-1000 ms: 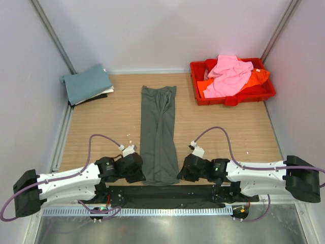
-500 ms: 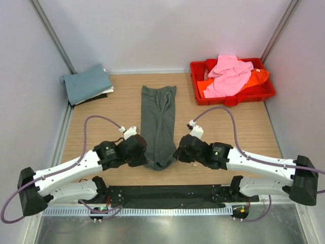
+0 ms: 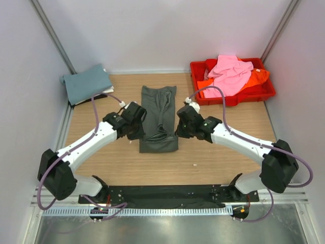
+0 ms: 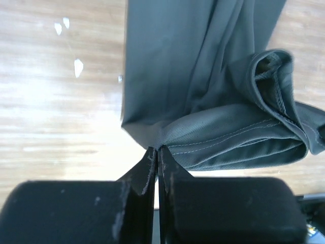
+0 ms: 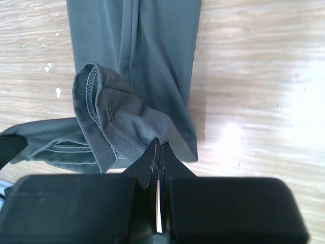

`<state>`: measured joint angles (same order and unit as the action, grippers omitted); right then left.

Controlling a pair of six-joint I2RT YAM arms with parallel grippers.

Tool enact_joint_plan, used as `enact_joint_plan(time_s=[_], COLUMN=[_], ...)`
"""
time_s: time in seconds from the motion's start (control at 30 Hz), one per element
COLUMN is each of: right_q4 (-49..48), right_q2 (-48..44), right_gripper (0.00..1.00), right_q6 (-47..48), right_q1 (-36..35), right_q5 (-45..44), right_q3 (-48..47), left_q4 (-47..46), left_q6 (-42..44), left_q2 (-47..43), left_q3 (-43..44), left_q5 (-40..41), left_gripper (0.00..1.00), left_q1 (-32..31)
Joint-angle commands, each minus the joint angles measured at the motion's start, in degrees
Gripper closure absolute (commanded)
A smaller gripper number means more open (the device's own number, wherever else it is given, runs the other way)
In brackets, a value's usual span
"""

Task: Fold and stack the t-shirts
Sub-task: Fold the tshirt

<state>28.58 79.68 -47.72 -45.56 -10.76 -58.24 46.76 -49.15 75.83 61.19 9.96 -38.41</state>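
Dark grey t-shirt (image 3: 158, 101): lies mid-tabletop as a narrow lengthwise strip running from near to far. Its near end is raised off the wood and doubled back over the rest, so the stitched hem shows curled and bunched in both wrist views. The far end lies flat, with soft creases running along its length.

Left pincer (image 4: 157, 152): clenched on the left near corner of the grey shirt, with cloth pinched between fingertips that meet. Right pincer (image 5: 158, 145): likewise clamped, on the right near corner, a fold of hem drooping beside it. From above, the two arms reach in from either side and flank the strip about midway along it.

Tabletop (image 3: 162, 168): pale wood grain, with a few small white specks near the shirt's left edge.

Back left corner: dusty teal t-shirt (image 3: 86, 84), folded, lying on a sliver of white cloth (image 3: 106, 92) that shows at its near edge.

Back right corner: red tray (image 3: 233, 100) holding a loose pink t-shirt (image 3: 229, 75) heaped over an orange t-shirt (image 3: 260, 76), both rumpled, well apart from the grey one.
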Motion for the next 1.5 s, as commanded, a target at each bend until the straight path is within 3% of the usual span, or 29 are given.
enact_joint_plan(time_s=[0.0,0.57,0.7,0.77,0.8,0.83,0.87,0.9,0.93,1.03,1.1,1.27,1.47], right_q4=[-1.8,-4.8,-5.2,-4.5,-4.0,-2.6,-1.3,-0.1,2.2,4.4,3.9,0.1,-3.2], right_q2=[2.6,18.9,23.1,26.4,27.6,28.7,30.8,31.5,31.9,30.3,26.6,17.7,14.6], right_gripper=[0.99,0.99,0.98,0.75,0.62,0.36,0.27,0.22,0.20,0.18,0.17,0.20,0.43], right_q6=[5.0,13.0,14.0,14.2,14.4,15.0,15.1,15.4,15.8,16.4,16.3,14.3,13.4], right_q1=[3.2,11.3,12.7,13.7,14.6,15.1,15.5,16.2,16.5,16.6,16.6,15.3,6.4], right_q5=[2.6,12.1,13.0,13.7,14.1,14.4,13.8,13.4,12.9,11.0,8.9,10.0,14.4], right_q3=[-3.6,-15.9,-18.3,-20.0,-22.4,-23.9,-25.6,-29.0,-30.5,-33.2,-30.6,-19.5,-15.8], left_q4=[-2.6,-4.8,-5.1,-4.8,-4.6,-2.3,-1.2,-0.3,2.1,6.3,5.8,-0.5,-8.9], left_q6=[5.5,10.4,13.0,14.2,14.9,15.6,16.0,16.4,17.4,18.7,18.6,16.8,12.0], left_q2=[3.1,19.3,27.4,31.1,32.9,36.3,37.6,38.7,39.7,38.5,34.9,19.9,10.0], left_q3=[4.5,15.4,19.3,24.0,26.3,28.9,33.9,36.4,39.0,46.1,44.4,26.6,6.4], left_q5=[-2.4,-5.2,-5.2,-7.9,-8.6,-8.6,-8.9,-9.3,-9.6,-7.9,-7.2,-7.7,-8.9], left_gripper=[1.00,1.00,0.97,0.69,0.60,0.53,0.48,0.41,0.27,0.20,0.19,0.23,0.39], left_q1=[3.1,10.6,14.0,16.3,17.0,17.7,18.7,19.2,19.6,20.0,20.0,18.2,11.2])
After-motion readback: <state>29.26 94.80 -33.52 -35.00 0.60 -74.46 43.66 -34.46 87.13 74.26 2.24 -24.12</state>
